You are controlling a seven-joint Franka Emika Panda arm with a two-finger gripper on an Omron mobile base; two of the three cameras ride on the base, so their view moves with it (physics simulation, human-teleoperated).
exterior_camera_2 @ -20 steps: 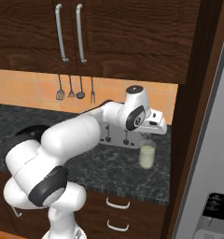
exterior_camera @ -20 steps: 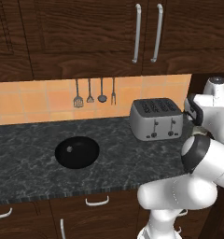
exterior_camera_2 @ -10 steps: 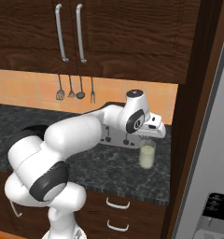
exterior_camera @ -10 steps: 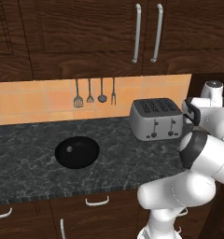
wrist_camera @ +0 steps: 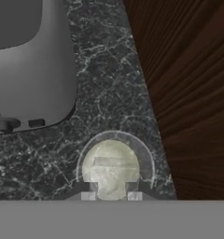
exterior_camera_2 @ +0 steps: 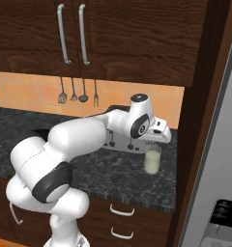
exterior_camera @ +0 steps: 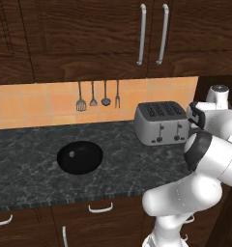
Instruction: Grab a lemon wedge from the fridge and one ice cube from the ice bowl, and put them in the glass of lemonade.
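The glass of lemonade (exterior_camera_2: 152, 159) stands on the dark counter, between the toaster and a wood panel. My gripper (exterior_camera_2: 154, 144) hangs just above its rim. In the hand view the glass (wrist_camera: 115, 161) lies straight below the gripper (wrist_camera: 111, 195), whose fingertips (wrist_camera: 88, 193) stand close together, shut on a pale translucent ice cube (wrist_camera: 115, 162) that shows over the creamy liquid. The black ice bowl (exterior_camera: 79, 157) sits far left on the counter. The grey fridge (exterior_camera_2: 215, 144) rises at the right. The lemon wedge is out of view.
A silver toaster (exterior_camera: 161, 123) stands right beside the glass, also the toaster (wrist_camera: 32, 70) in the hand view. A dark wood panel (wrist_camera: 188, 93) walls the glass's other side. Utensils (exterior_camera: 93, 96) hang on the tiled backsplash. Upper cabinets (exterior_camera_2: 72, 34) hang overhead.
The hand has sunk a little towards the glass and stayed shut. The glass, toaster and bowl have not moved.
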